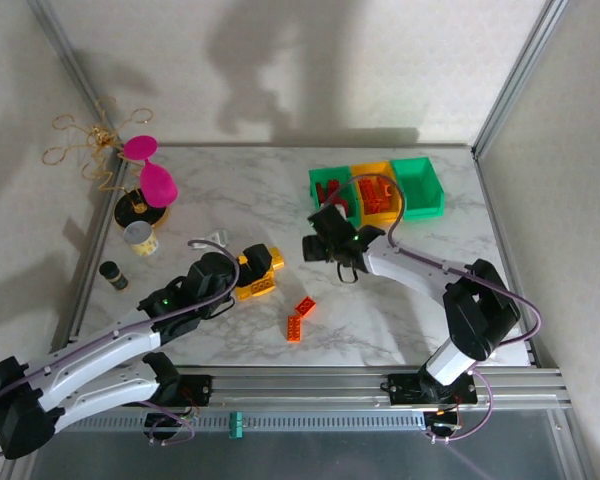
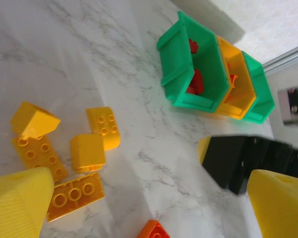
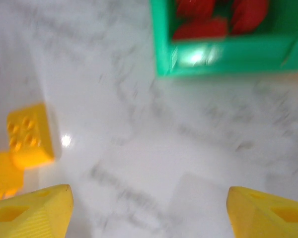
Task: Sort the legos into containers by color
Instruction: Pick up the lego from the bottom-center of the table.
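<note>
Containers (image 1: 375, 190) sit far right on the surface (image 1: 230, 210): red legos (image 1: 332, 192) in the left green bin (image 1: 317, 180), orange ones in the yellow. Yellow legos (image 2: 89, 146) lie loose by the left claw (image 2: 149, 208), and the long orange brick (image 1: 294, 327) points away from the arms. The left claw and the right claw (image 3: 149, 213) are both released.

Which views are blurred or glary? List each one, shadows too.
Right wrist: blurred all over, a glare spot on the green bin. Left wrist: yellow legos sharp, the black arm at right smeared. Top external: sharp, soft shadows across the back wall.
</note>
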`<state>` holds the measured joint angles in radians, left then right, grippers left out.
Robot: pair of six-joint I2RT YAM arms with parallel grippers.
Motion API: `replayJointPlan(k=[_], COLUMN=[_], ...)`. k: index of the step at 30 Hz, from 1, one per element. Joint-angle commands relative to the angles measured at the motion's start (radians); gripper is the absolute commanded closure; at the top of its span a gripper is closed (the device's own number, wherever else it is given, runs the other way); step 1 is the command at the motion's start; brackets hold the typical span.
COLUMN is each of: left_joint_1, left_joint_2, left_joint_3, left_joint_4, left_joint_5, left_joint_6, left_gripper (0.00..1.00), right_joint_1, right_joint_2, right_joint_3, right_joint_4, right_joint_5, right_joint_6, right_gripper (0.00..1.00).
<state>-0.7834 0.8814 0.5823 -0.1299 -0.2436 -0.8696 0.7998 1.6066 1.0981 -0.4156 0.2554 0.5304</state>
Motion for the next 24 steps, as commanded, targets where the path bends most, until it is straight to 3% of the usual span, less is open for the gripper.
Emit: replayJointPlan(k=[1,8,24], left_joint_1=[0.01,0.009,0.009], left_joint_2=[-0.039,-0.079,-0.08], left_joint_3=[-0.037,-0.062,-0.068], left_joint_4=[-0.06,-0.094,-0.088], left_joint_5=[-0.037,-0.039,-0.04], left_joint_6=[-0.045,-0.064,-0.053], left_gripper=[0.0,0.0,0.0], right_joint_1=[0.067,0.236,0.264], right_joint_2=[-0.041,-0.001,0.154], right_joint_3=[-0.053,-0.092,-0.069], right_joint_4=[-0.057,-0.071,-0.114], right_joint_5=[-0.051,-0.027,-0.02], right_joint_6=[0.162,0.41,0.55], right_gripper=[0.18,0.15,0.17])
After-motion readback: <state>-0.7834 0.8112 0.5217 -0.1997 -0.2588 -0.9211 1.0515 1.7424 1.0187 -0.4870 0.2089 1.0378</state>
